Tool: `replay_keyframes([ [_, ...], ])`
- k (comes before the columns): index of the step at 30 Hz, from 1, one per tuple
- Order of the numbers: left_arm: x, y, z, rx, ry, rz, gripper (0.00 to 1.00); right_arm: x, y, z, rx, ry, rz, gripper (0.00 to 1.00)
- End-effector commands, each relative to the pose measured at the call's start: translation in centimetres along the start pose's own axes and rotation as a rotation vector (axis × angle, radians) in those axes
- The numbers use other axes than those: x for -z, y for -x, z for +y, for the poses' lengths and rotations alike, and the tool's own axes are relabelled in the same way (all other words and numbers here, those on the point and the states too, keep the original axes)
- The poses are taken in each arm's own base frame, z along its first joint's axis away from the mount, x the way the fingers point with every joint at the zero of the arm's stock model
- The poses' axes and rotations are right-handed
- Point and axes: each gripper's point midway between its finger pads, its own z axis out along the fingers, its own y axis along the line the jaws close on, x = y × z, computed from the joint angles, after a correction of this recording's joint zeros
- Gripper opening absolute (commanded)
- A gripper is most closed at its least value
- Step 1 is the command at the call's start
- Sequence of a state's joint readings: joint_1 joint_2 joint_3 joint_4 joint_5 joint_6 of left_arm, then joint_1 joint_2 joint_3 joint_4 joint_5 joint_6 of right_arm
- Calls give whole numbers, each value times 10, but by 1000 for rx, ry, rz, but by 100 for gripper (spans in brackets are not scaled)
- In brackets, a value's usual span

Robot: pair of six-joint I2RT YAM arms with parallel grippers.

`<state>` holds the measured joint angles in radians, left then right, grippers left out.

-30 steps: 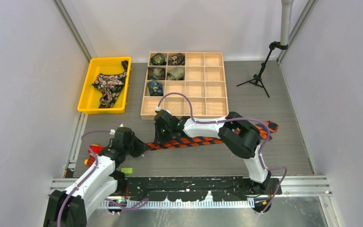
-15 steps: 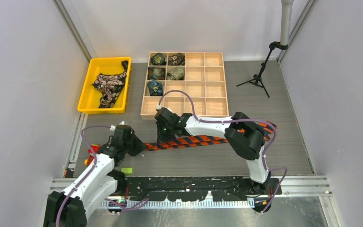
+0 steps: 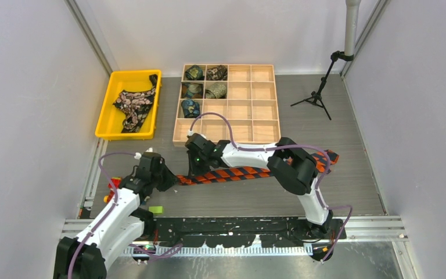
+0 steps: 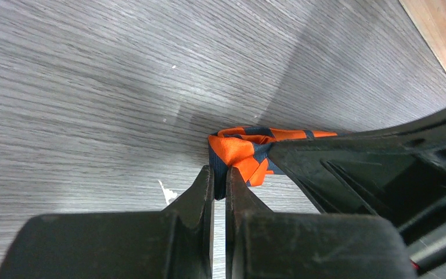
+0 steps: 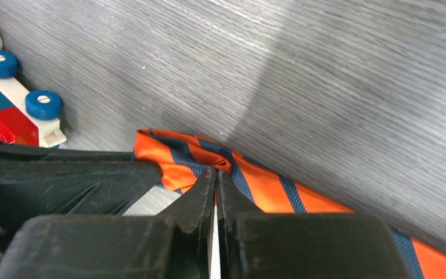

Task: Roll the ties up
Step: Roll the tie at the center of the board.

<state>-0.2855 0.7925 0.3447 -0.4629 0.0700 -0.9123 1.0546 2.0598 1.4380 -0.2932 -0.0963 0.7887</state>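
At the far left of the table you've got a yellow bin (image 3: 105, 110) with the black pink-flowered tie (image 3: 132, 106) heaped loose inside, unrolled. Nearer you, by the left edge, toy blocks (image 3: 111, 189), and a green block (image 3: 155, 209) lies apart near the arm base.

Your left gripper (image 3: 171, 179) is low on the table. In the wrist view its fingers (image 4: 206, 192) are almost together, nipping the bunched end of the orange-and-black striped tie (image 4: 241, 148).

The striped tie (image 3: 238, 173) lies flat across the grey table (image 3: 255, 200), running rightward from the left gripper under your right arm, with its far end poking out past the right elbow.

Your right gripper (image 3: 196, 168) sits just beside the left one, on the same end of the tie. In the right wrist view the fingers (image 5: 200, 192) are pressed nearly closed, pinching a small fold of the striped fabric at the tips. The blocks show at that view's left edge.

Behind the grippers is the wooden divided tray (image 3: 250, 104), with five rolled ties in its left compartments: two in the back row (image 3: 194, 72) (image 3: 216, 72), two in the second (image 3: 193, 90) (image 3: 215, 90), one in the third (image 3: 190, 108).

Far right, at the back, there's a small black tripod (image 3: 316, 93).
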Motion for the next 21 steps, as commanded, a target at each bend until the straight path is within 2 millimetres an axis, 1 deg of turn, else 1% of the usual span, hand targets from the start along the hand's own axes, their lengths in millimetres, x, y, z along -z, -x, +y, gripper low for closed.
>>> replay_keyframes([
  [1, 11, 17, -13, -23, -19, -51, 0, -6, 10, 23, -3, 65, -16, 9],
  [5, 14, 20, -15, -31, -20, -60, 0, -11, 10, 28, -8, 80, -11, 9],
  [10, 17, 23, -15, -41, -9, -69, 0, -8, 15, 34, 1, 89, -15, 9],
  [15, 20, 28, -14, -58, 2, -84, 0, 4, 18, 35, 4, 84, -28, 9],
  [19, 22, 29, -16, -70, 1, -86, 0, 18, 20, 41, 7, 90, -47, 9],
  [21, 22, 30, -17, -74, 1, -86, 0, 20, 18, 42, 8, 87, -50, 9],
])
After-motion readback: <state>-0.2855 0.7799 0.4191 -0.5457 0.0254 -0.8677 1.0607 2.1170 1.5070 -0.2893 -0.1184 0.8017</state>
